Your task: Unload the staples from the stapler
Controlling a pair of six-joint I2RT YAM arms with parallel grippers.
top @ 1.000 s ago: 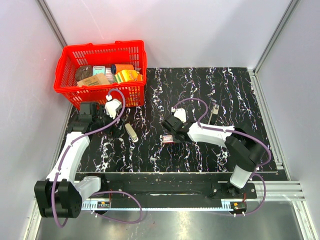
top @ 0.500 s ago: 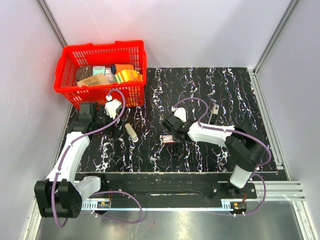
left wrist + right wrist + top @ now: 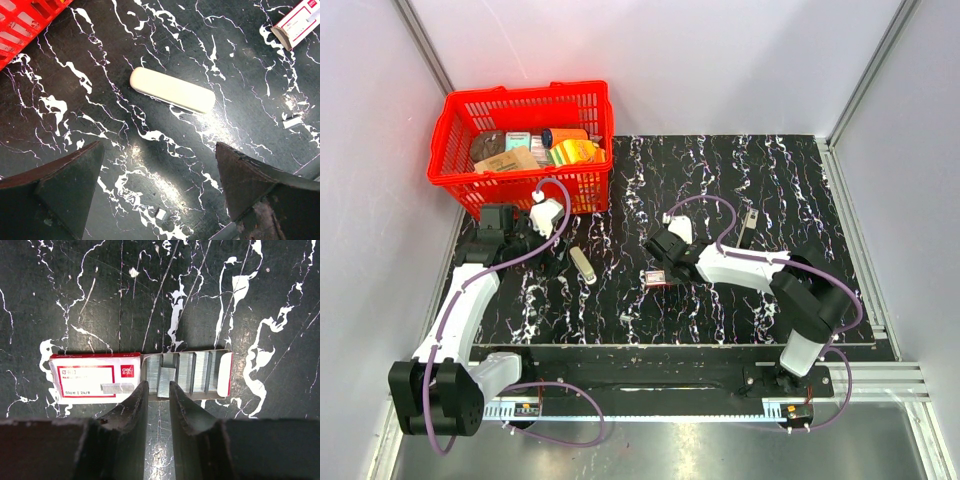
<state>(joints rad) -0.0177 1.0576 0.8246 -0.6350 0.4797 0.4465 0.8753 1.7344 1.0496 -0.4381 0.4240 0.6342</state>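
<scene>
The stapler (image 3: 583, 266) is a cream-white oblong lying flat on the black marbled mat, in the left wrist view (image 3: 172, 90) ahead of my left gripper (image 3: 160, 200). That gripper (image 3: 550, 250) hovers wide open and empty, just left of the stapler. My right gripper (image 3: 158, 386) is low over the red-and-white staple box (image 3: 92, 377), its jaws a narrow gap apart. A loose strip of staples (image 3: 166, 382) lies slightly askew on the box's open tray (image 3: 222, 375) just past the fingertips, beside several neat rows. In the top view the box (image 3: 655, 277) sits mid-mat under the right gripper (image 3: 660, 265).
A red basket (image 3: 455, 180) of packets stands at the back left, close behind the left arm. A small dark object (image 3: 748, 220) lies on the mat right of centre. Tiny staple bits (image 3: 161, 214) lie on the mat under the left gripper.
The right jaws have parted slightly over the staple box. Both arms stay where they were, and the stapler has not moved.
</scene>
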